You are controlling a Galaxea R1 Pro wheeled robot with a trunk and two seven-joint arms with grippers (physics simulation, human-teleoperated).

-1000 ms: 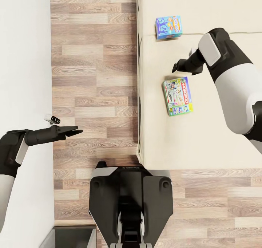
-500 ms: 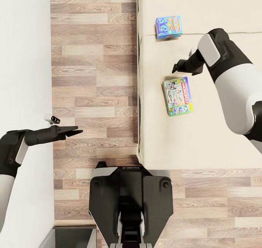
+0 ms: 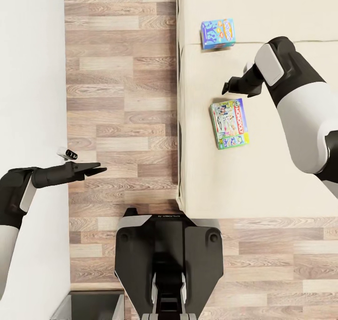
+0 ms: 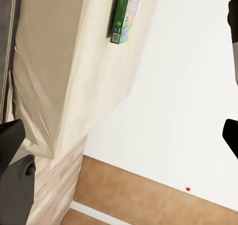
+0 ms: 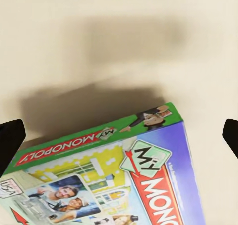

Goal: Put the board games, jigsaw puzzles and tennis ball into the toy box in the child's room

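Looking down from the head camera, I see my right gripper (image 3: 228, 87) hanging with its fingers apart over the large flat beige mattress (image 3: 263, 179), just beside the top edge of the green-edged Monopoly game box (image 3: 229, 123), not touching it. The light blue cartoon game box (image 3: 217, 34) lies further up the mattress. My left gripper (image 3: 96, 169) is over the wooden plank floor (image 3: 122, 99); if its fingers are apart I cannot tell
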